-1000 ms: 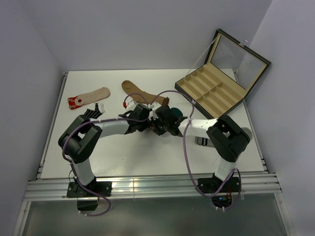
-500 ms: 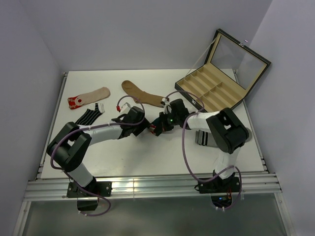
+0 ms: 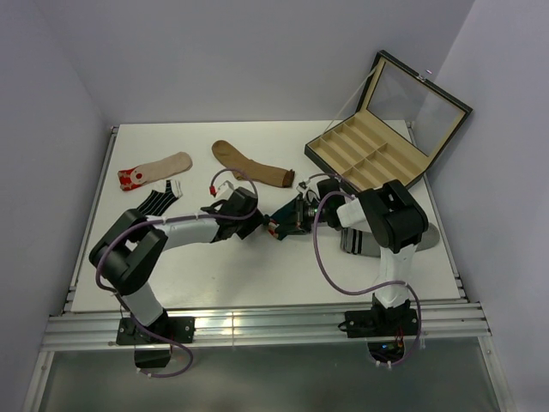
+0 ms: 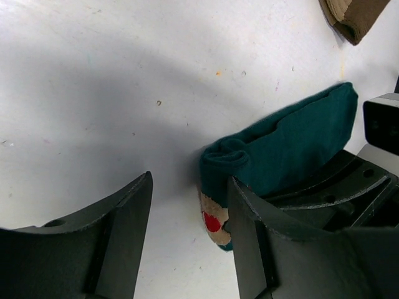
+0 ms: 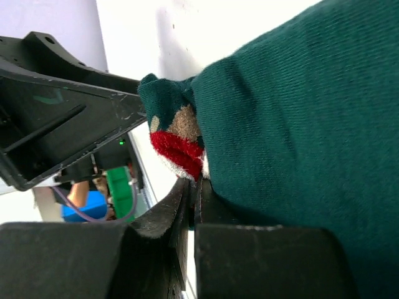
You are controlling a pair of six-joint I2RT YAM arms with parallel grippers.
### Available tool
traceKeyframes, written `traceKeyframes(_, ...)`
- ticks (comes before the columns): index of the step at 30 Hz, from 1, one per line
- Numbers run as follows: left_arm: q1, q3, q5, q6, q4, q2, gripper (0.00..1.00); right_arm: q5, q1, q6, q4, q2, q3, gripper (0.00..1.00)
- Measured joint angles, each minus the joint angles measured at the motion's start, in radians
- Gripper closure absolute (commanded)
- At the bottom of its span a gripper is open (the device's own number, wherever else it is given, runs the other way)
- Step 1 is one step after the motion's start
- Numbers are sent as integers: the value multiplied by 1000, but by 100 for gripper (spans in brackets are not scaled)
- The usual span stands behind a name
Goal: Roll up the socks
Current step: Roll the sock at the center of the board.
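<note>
a soft, dark teal sock (image 4: 280,143) lies part-rolled on the desk (image 4: 93,75), midway between its side edges. left claw (image 4: 190,187) gapes wide beside the roll; right claw (image 5: 194,193) pinches the limp fabric, which probably needs a firm hold.

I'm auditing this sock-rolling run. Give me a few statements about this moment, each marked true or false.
1. The left tool is open. True.
2. The right tool is open and empty. False: it is shut on the teal sock.
3. The brown sock is rolled up. False: it lies flat, unrolled.
4. The box has its lid open. True.
5. The teal sock is in the box. False: it is on the table, between the two tools.
</note>
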Motion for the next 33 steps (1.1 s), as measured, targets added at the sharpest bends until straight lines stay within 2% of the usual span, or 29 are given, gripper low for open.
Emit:
traceKeyframes(9, -8, 46, 15, 23, 22, 59, 45, -45, -22, 58, 37, 32, -2, 100)
traceKeyframes(16, -13, 32, 14, 27, 61, 54, 39, -51, -26, 62, 39, 35, -2, 100)
traceKeyframes(21, -16, 26, 16, 34, 82, 47, 41, -50, -26, 62, 38, 35, -2, 100)
traceKeyframes(27, -22, 50, 23, 45, 82, 80, 54, -47, -26, 61, 32, 33, -2, 100)
traceKeyframes(33, -28, 93, 26, 56, 68, 126, 76, -26, -26, 48, 0, 14, -2, 100)
